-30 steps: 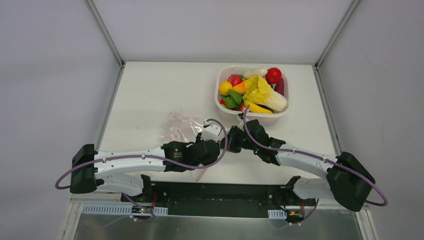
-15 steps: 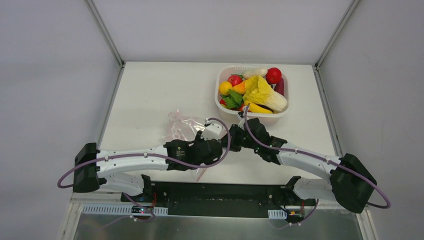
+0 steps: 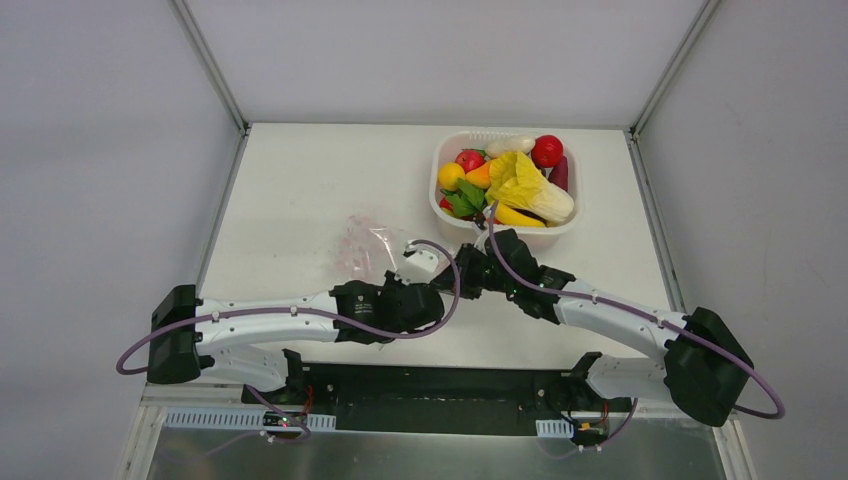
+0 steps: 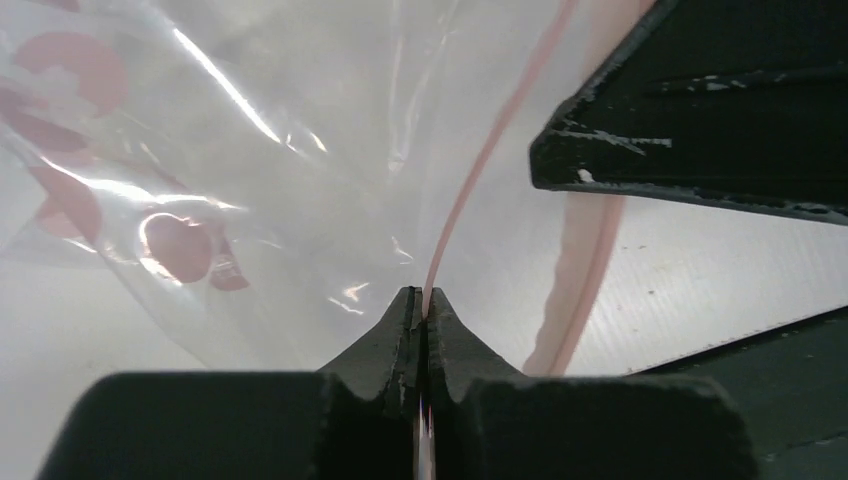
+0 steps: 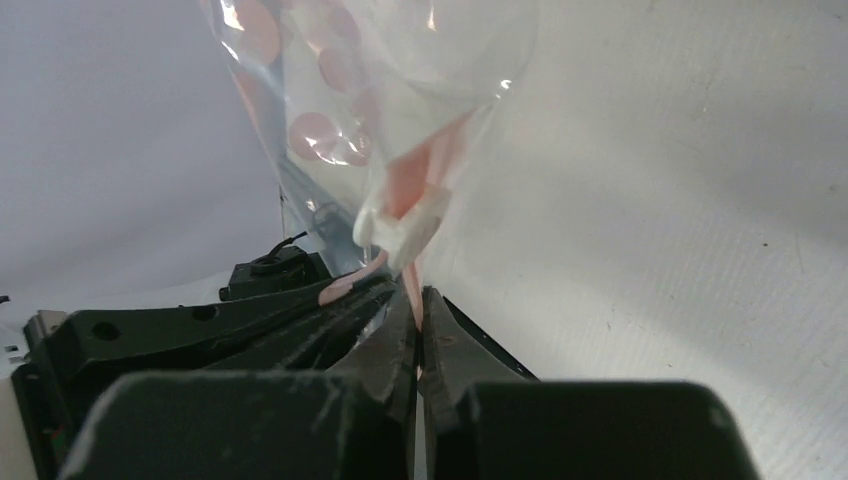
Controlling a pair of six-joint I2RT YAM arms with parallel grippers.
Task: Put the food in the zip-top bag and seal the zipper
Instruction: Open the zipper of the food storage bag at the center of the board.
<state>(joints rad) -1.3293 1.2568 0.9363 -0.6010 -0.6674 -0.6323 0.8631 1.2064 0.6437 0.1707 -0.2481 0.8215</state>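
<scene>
The clear zip-top bag (image 3: pixel 362 243) with pink spots hangs in front of both arms, which meet at its right end. My left gripper (image 4: pixel 424 305) is shut on the bag's thin pink zipper (image 4: pixel 497 125) edge. My right gripper (image 5: pixel 417 300) is shut on the same pink strip (image 5: pixel 415 170), just below a small white tab (image 5: pixel 404 226). In the top view the two grippers, left (image 3: pixel 440 287) and right (image 3: pixel 457 279), sit almost tip to tip. The food (image 3: pixel 528 186) lies piled in the white basket (image 3: pixel 440 210). None of it shows inside the bag (image 4: pixel 250 150).
The basket stands at the back right, just beyond the right arm's wrist (image 3: pixel 512 265). Metal frame posts (image 3: pixel 212 75) rise at the table's back corners. The right gripper's black finger (image 4: pixel 700 120) fills the upper right of the left wrist view.
My left gripper has shut on the bag's pink edge. The left gripper has shifted slightly sideways, and the bag has drawn up narrower; its pink strip no longer dangles below the left wrist.
</scene>
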